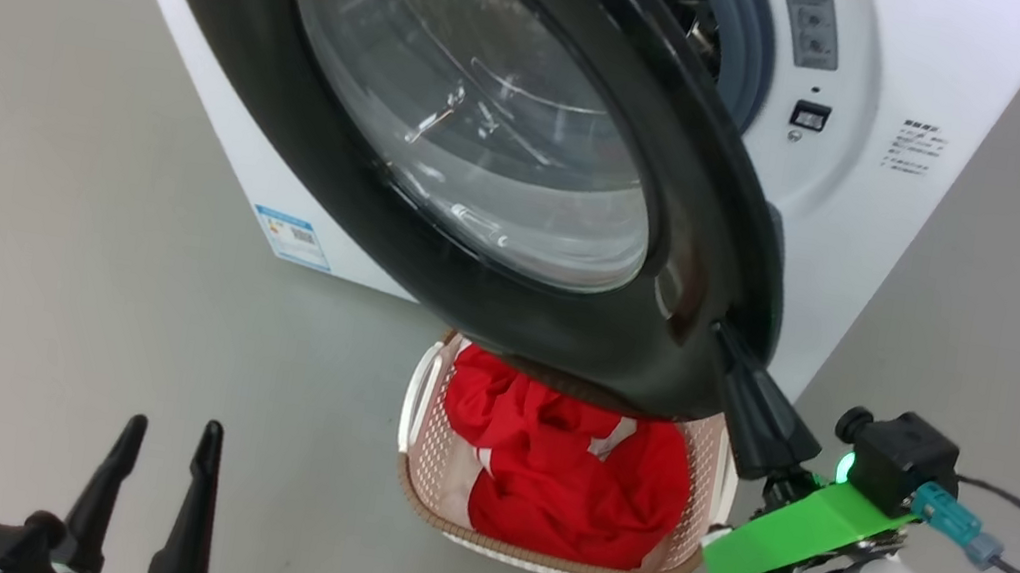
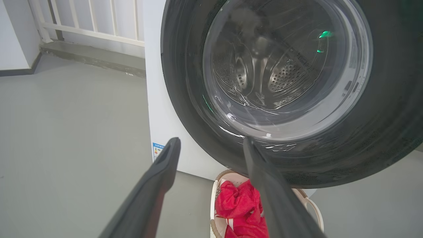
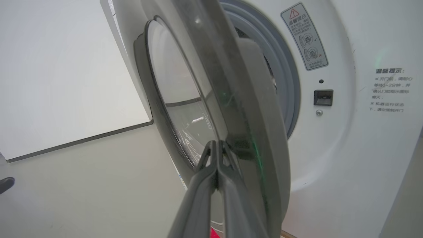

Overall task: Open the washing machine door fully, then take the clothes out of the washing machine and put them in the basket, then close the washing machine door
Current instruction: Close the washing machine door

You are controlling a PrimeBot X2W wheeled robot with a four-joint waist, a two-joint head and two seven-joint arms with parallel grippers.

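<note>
Right claw [image 3: 216, 143] pressed together at door [image 1: 469, 119] rim; left claw [image 1: 174, 423] spread over floor [image 1: 19, 254].

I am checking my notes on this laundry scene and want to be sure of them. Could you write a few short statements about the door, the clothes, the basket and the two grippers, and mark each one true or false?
1. The red clothes lie in the basket. True.
2. The door of the washing machine is fully shut. False: it stands partly open, and the grey ring of the opening shows behind it.
3. The left gripper holds the basket. False: it is open and over the bare floor, apart from the basket.
4. The right gripper is shut, with its tips at the door's lower edge. True.
</note>
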